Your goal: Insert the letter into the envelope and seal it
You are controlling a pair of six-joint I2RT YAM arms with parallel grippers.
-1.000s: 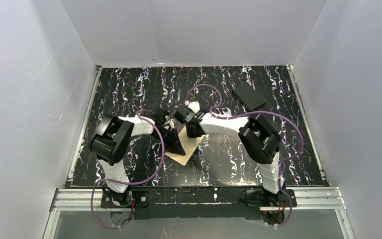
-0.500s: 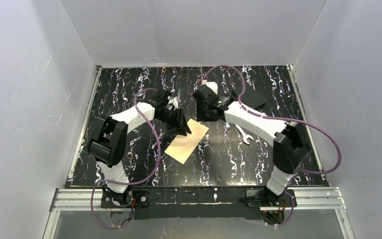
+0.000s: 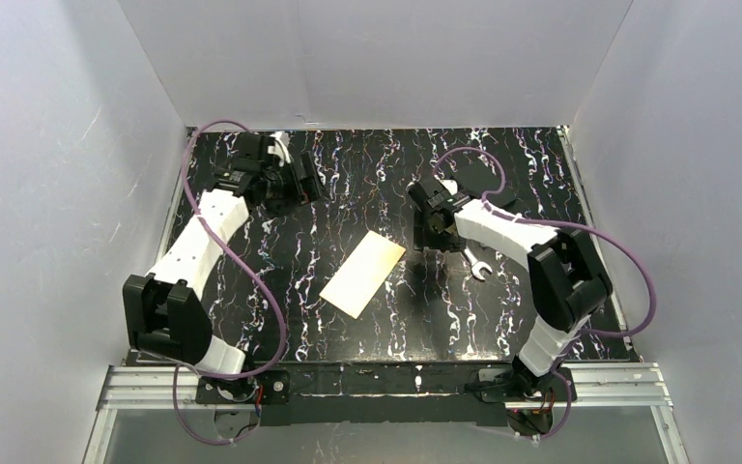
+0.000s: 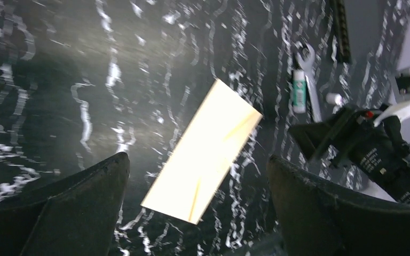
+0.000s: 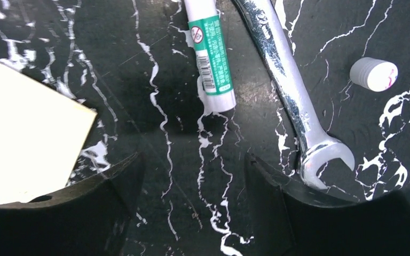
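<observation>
Near the envelope [image 5: 21,138], green-labelled glue stick [image 5: 209,53] beside wrench [image 5: 293,90], text unreadable.

I can see one label. It is on the glue stick [image 5: 209,53], which lies just left of the wrench [image 5: 293,96]. The label is green, with a small round "do not" sign and a black barcode. Its tiny words are too small for me to read. The right arm [image 4: 373,154] has small white print, too blurry to read.
</observation>
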